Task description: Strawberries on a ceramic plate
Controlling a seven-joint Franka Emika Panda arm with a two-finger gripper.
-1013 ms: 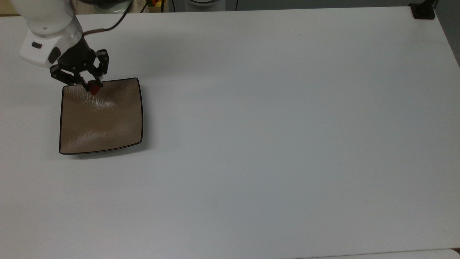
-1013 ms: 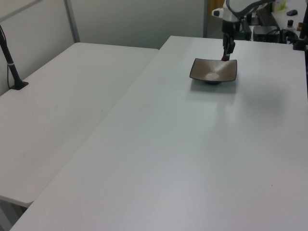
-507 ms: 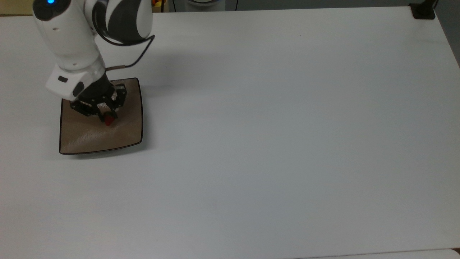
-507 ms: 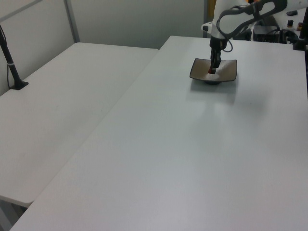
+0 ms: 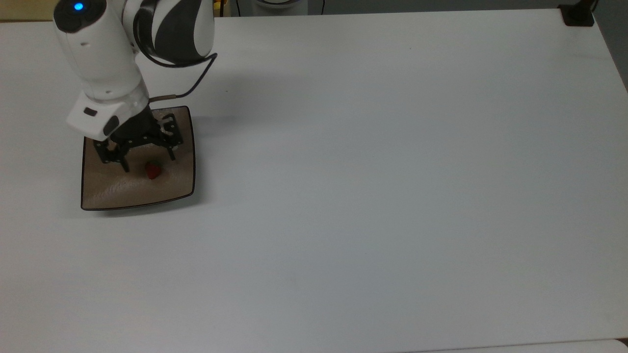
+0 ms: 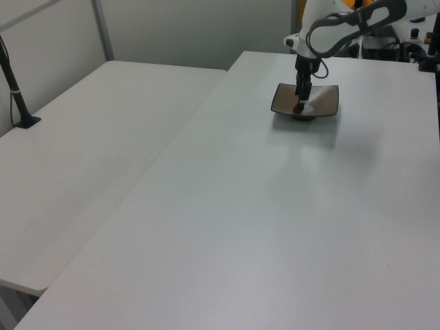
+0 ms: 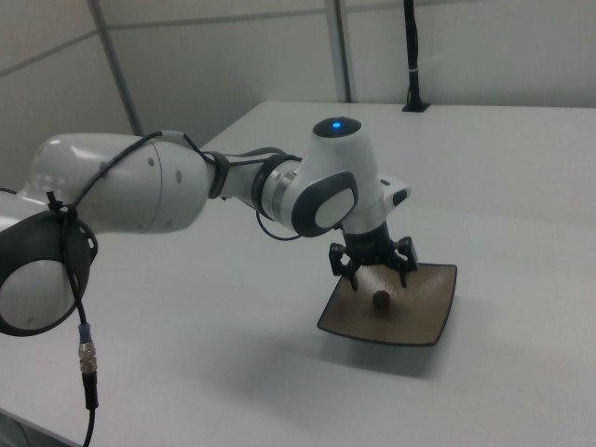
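- Strawberry [image 5: 153, 170]: we find it lying free on the ceramic plate [image 5: 113, 191], just below the gripper [image 5: 148, 163] and between its fingertips in the top view.
- Gripper: we see the fingers spread wide over the plate, gripping nothing.
- Right view: we see the strawberry [image 7: 381, 300] just under the spread fingers.

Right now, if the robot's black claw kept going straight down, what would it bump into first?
Probably the small red strawberry lying between the open black gripper fingers, or the square glossy brown ceramic plate just beneath. Depth makes it hard to say which.
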